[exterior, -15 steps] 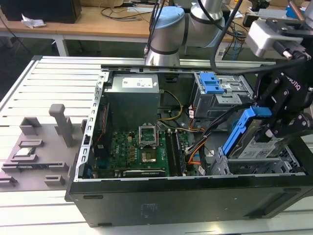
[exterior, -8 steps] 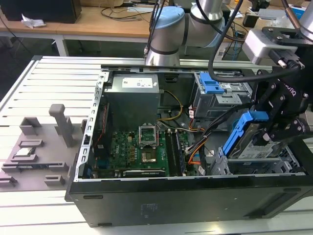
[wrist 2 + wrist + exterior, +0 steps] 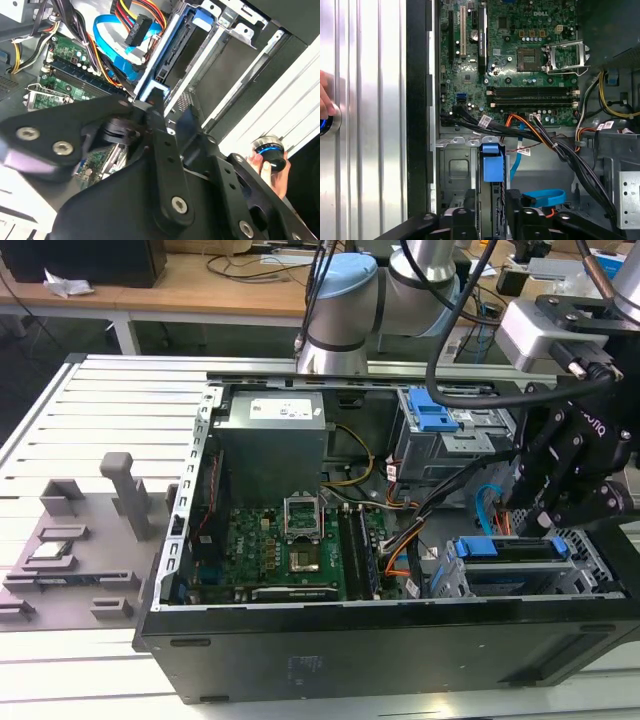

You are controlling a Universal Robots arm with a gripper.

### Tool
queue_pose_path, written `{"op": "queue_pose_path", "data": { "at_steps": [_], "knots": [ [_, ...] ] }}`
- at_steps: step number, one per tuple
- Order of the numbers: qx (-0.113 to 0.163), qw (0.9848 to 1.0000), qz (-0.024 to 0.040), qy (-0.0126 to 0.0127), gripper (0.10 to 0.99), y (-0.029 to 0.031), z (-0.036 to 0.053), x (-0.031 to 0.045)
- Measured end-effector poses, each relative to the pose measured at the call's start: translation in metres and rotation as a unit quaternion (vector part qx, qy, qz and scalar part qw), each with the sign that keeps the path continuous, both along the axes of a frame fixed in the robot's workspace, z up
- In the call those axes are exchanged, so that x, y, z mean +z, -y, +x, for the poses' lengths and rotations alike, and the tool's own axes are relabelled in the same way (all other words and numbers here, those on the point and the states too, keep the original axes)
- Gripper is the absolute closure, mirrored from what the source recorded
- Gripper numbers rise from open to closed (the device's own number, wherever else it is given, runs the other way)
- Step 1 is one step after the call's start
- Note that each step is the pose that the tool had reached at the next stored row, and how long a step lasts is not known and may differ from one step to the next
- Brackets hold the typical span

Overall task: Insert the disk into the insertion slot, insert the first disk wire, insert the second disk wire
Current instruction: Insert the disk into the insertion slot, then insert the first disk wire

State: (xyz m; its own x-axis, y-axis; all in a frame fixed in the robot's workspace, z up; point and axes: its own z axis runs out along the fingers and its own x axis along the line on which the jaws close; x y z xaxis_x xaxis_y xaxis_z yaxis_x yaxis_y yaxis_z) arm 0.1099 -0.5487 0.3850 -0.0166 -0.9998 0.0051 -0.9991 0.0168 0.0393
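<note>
**One disk, up on its edge in the slot**

One disk [image 3: 505, 548] [image 3: 492, 167] sits in the slot [image 3: 592, 558] [image 3: 457, 172]. That is in the corner of the open computer box [image 3: 350, 660] at the exterior view's right. The disk stands on its thin edge with its blue frame on top.

The pincer [image 3: 525, 525] [image 3: 492, 215] is right over it. Its fingers [image 3: 462, 222] hang above the disk, and it is not clenched on the disk.

I think the disk is hard, stiff and a bit heavy. Its smooth metal sides may slip, and a knock could hurt it. The blue frame looks like the best place to hold.

A blue flat cable [image 3: 542, 197] and a bunch of black wires [image 3: 580, 170] lie just beside the slot and could get in the way. A taller cage [image 3: 435, 435] with a blue latch stands near. A hand [image 3: 274, 172] rests on a round button [image 3: 267, 147] on the bench [image 3: 100, 410].
</note>
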Motion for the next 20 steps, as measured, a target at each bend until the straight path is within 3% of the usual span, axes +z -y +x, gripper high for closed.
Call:
{"op": "queue_pose_path", "data": {
  "at_steps": [1,4,5,12,14,17,19,20],
  "knots": [
    [0.000,1.0000,0.0000,0.0000,0.796,0.0000,0.0000,0.0000],
    [0.000,1.0000,-0.0001,0.0000,0.855,0.0000,0.0000,0.0000],
    [0.000,1.0000,-0.0001,0.0000,0.973,0.0000,0.0000,0.0000],
    [0.000,1.0000,-0.0005,0.0000,0.980,0.0000,0.0000,0.0000],
    [0.000,1.0000,-0.0004,-0.0002,0.980,-0.0007,0.0049,-0.0017],
    [0.000,1.0000,-0.0005,-0.0014,0.980,-0.0124,0.0151,-0.0101],
    [0.000,1.0000,-0.0006,-0.0016,0.980,-0.0267,0.0195,-0.0142],
    [0.000,1.0000,-0.0007,-0.0016,0.980,-0.0304,0.0210,-0.0146]
  ]
}}
